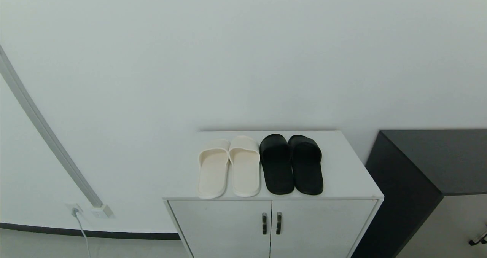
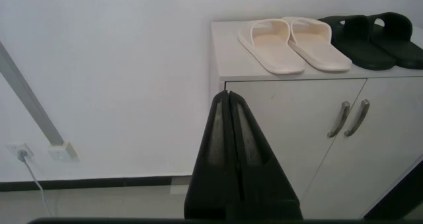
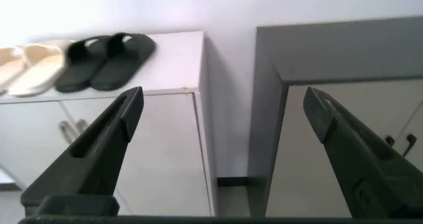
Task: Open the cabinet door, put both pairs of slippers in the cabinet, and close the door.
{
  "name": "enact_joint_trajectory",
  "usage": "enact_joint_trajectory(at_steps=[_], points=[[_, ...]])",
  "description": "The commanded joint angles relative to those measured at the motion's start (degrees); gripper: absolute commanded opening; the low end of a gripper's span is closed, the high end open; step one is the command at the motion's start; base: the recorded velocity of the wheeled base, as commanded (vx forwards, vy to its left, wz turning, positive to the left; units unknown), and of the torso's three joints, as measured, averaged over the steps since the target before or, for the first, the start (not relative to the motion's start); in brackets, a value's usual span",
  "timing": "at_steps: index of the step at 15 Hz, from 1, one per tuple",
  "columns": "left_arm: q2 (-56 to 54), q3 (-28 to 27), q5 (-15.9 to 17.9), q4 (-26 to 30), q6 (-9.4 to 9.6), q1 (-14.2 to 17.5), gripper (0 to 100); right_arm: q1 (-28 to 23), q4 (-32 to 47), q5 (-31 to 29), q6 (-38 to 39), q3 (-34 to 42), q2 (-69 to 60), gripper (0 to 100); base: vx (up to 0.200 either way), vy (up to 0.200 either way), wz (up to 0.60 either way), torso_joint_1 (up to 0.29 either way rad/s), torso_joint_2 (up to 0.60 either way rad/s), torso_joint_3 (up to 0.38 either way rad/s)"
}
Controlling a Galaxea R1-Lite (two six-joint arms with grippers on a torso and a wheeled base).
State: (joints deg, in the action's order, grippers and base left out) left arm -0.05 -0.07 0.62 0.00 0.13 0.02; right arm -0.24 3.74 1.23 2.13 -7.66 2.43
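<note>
Slippers (image 1: 245, 170) at front edge of cabinet (image 1: 354, 174), doors (image 1: 224, 227) closed, left jaws together, right jaws apart

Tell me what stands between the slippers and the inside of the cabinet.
Both cabinet doors are shut. The white slippers and black slippers lie on the cabinet top, so a door must be opened by its handle first.

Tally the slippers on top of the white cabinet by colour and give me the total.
Cream slippers: 2
Black slippers: 2
Total: 4
</note>
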Motion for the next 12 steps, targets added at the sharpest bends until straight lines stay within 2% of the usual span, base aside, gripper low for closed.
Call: enact_joint_trajectory(at_steps=[1, 2, 3, 4, 6, 7, 9, 11, 12], points=[[0.0, 0.1, 0.0, 0.0, -0.05, 0.0, 0, 0.4, 3.5, 6.2, -2.9, -4.0, 15.2, 100, 0.0, 0.0, 0.0, 0.0, 0.0, 0.0], [0.0, 0.0, -0.1, 0.0, -0.05, 0.1, 0, 0.5, -0.3, 9.4, -3.0, -3.4, 22.0, 100, 0.0, 0.0, 0.0, 0.0, 0.0, 0.0], [0.0, 0.1, -0.1, 0.0, -0.05, 0.1, 0, 0.5, -2.2, 9.9, -3.0, -3.6, 25.4, 100, 0.0, 0.0, 0.0, 0.0, 0.0, 0.0], [0.0, 0.1, 0.0, 0.0, 0.13, 0.1, 0, 2.3, -9.7, 10.1, -3.1, -4.9, 36.4, 100, 0.0, 0.0, 0.0, 0.0, 0.0, 0.0], [0.0, 0.1, 0.1, 0.0, 0.48, 0.1, 0, 9.7, -16.7, 7.6, -0.7, -8.7, 47.9, 100, 0.0, 0.0, 0.0, 0.0, 0.0, 0.0], [0.0, 0.1, 0.1, 0.0, 0.48, 0.1, 0, 14.9, -17.5, 4.0, 2.3, -11.9, 52.7, 100, 0.0, 0.0, 0.0, 0.0, 0.0, 0.0], [0.0, 0.1, 0.1, 0.0, 0.48, 0.1, 0, 29.0, -18.3, -7.4, 9.5, -19.4, 61.0, 100, 0.0, 0.0, 0.0, 0.0, 0.0, 0.0], [0.0, 0.1, 0.1, 0.0, 0.48, 0.1, 0, 37.1, -18.5, -14.9, 14.3, -27.1, 69.6, 100, 0.0, 0.0, 0.0, 0.0, 0.0, 0.0], [0.0, 0.1, 0.1, 0.0, 0.39, 0.0, 0, 38.7, -18.9, -15.9, 14.7, -29.7, 73.1, 100, 0.0, 0.0, 0.0, 0.0, 0.0, 0.0]])
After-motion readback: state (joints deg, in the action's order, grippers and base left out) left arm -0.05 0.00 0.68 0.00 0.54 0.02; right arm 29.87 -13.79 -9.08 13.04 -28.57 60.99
